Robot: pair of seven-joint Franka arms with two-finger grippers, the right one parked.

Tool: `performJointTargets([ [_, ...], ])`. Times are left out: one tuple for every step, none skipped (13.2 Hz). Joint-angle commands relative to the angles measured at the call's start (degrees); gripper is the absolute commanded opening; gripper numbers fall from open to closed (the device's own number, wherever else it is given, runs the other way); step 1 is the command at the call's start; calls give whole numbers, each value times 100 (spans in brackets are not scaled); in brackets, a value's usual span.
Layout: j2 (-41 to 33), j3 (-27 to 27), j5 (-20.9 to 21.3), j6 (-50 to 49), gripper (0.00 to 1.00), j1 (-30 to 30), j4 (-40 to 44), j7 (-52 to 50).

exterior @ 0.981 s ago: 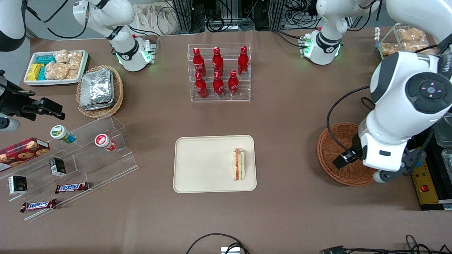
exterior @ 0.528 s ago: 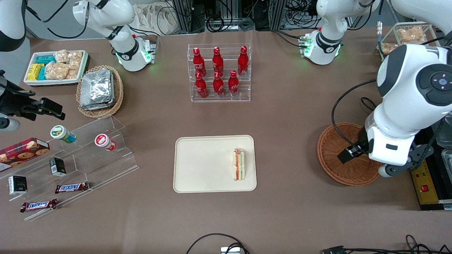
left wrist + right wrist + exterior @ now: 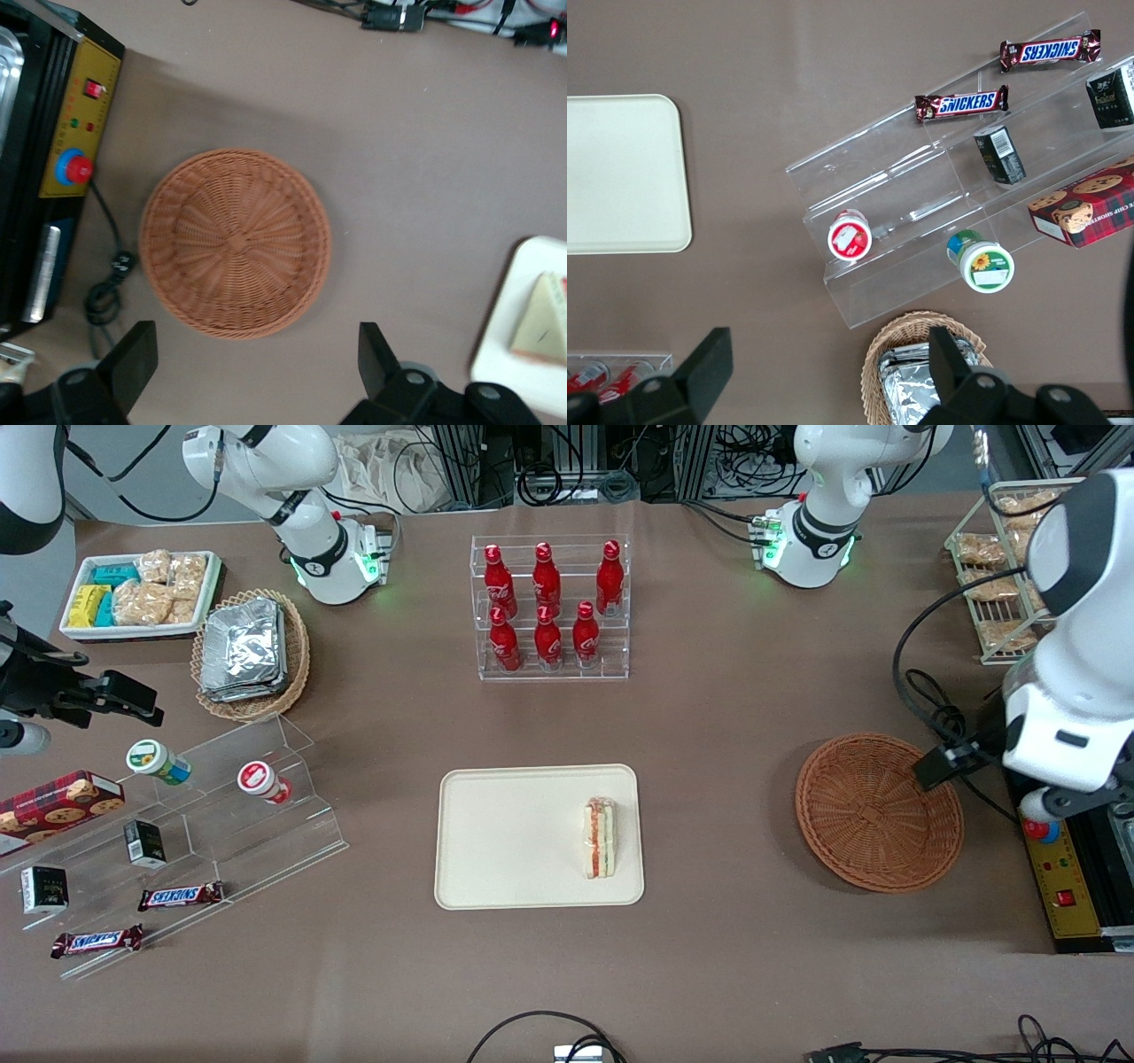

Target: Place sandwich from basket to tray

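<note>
Wicker basket [image 3: 236,243] sat empty under the left gripper [image 3: 257,367], fingers spread wide; the sandwich [image 3: 601,838] lay on the tray [image 3: 496,841], off toward nine o'clock.

Wrapped sandwich [image 3: 601,838] lies on the cream tray [image 3: 496,841]; the woven basket [image 3: 877,811] sits apart.
</note>
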Motion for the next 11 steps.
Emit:
performJointTargets([
  [-846, 361, -404, 17, 100, -33, -865, 923],
  [-1004, 493, -588, -26, 100, -24, -954, 1284],
  [-1162, 642, -695, -183, 100, -6, -990, 1766],
  [-1225, 792, -739, -368, 100, -6, -982, 2162],
  [-1321, 872, -748, -456, 100, -6, -981, 2340],
  [-1392, 881, -748, -579, 100, -6, -981, 2377],
  [-1445, 890, -757, -659, 100, -6, -964, 2386],
  [-1463, 881, -757, -668, 100, -6, -964, 2403],
  [-1472, 881, -783, -668, 100, -6, -946, 2403],
  [-1480, 872, -784, -668, 100, -24, -946, 2395],
  [-1507, 855, -784, -668, 100, -24, -946, 2369],
])
